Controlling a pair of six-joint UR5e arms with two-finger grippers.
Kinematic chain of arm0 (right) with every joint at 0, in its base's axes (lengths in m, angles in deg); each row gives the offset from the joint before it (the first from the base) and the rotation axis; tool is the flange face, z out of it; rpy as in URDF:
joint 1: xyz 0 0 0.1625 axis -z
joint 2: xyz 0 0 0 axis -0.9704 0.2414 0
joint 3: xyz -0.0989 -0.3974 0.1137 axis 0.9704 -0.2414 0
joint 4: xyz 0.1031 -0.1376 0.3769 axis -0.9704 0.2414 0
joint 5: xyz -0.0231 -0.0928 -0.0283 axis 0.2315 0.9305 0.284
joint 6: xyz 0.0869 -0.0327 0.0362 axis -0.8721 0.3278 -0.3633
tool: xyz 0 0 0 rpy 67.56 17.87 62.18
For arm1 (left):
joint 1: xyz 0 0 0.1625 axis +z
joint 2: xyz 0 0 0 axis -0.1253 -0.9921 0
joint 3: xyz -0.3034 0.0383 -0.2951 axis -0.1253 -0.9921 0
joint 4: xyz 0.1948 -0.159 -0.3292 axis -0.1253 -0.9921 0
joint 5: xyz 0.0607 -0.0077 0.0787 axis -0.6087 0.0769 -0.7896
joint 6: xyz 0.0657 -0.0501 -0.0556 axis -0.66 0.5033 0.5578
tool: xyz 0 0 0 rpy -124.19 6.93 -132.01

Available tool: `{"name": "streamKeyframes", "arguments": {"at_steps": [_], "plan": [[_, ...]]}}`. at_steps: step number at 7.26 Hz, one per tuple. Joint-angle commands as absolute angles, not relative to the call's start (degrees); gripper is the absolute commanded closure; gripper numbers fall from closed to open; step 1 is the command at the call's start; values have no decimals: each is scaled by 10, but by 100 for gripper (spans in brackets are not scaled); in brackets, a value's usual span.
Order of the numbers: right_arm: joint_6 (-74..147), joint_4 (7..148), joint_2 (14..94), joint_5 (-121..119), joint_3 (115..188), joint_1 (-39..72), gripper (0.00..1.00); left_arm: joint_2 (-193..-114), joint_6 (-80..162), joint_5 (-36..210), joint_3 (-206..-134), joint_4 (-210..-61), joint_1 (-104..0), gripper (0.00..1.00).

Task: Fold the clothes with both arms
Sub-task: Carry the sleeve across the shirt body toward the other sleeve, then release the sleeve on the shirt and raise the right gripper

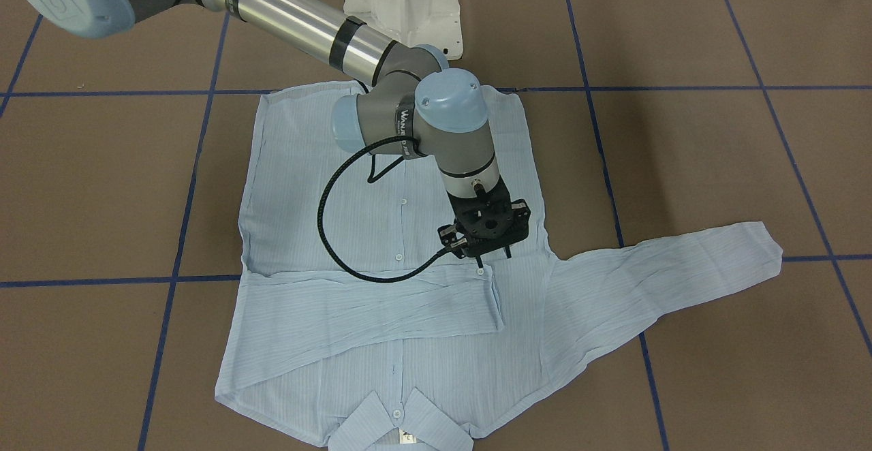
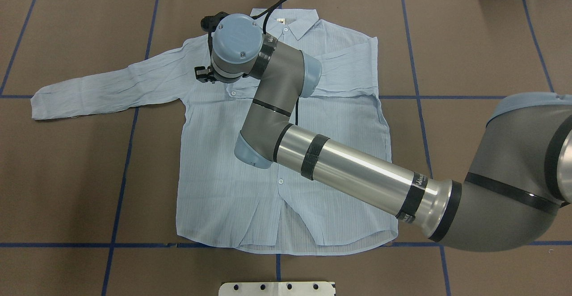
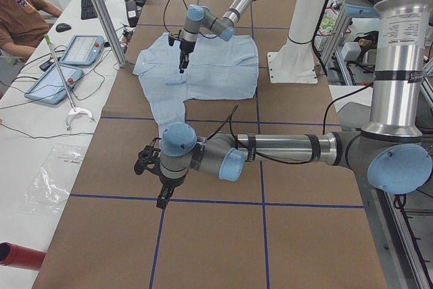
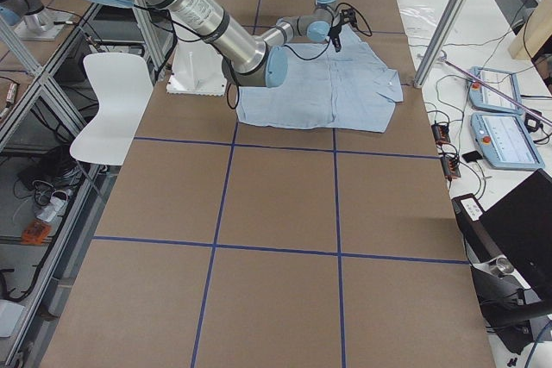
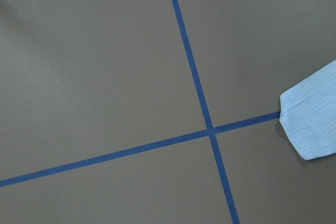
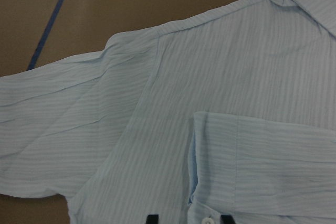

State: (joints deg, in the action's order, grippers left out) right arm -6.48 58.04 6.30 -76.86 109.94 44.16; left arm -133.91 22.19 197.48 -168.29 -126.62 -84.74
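Shirt: one, one sleeve folded; right end effector spread apart, left end effector cannot tell.

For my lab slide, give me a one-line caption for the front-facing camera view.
Right end effector poised over the folded sleeve's cuff on the shirt; the other sleeve lies outstretched.

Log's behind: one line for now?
pale-blue striped shirt: one sleeve folded across | right fingers: open above cuff | left arm: off shirt
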Motion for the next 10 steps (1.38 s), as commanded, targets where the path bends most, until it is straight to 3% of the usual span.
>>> {"name": "streamKeyframes", "arguments": {"at_steps": [1, 3, 5, 8, 10], "plan": [[-69, 582, 56, -759, 1103, 448, 0, -1342, 238, 1975, -1679, -1267, -846, 1], [-73, 668, 81, -768, 1177, 442, 0, -1339, 379, 1971, -1675, -1356, -818, 1], [-65, 794, 181, -845, 1338, 396, 0, -1328, 507, 1970, -1647, -1460, -748, 1], [-30, 892, 302, -885, 1488, 333, 0, -1309, 648, 1888, -1635, -1583, -645, 0], [56, 959, 364, -912, 1576, 292, 0, -1341, 652, 1877, -1567, -1657, -631, 1]]}}
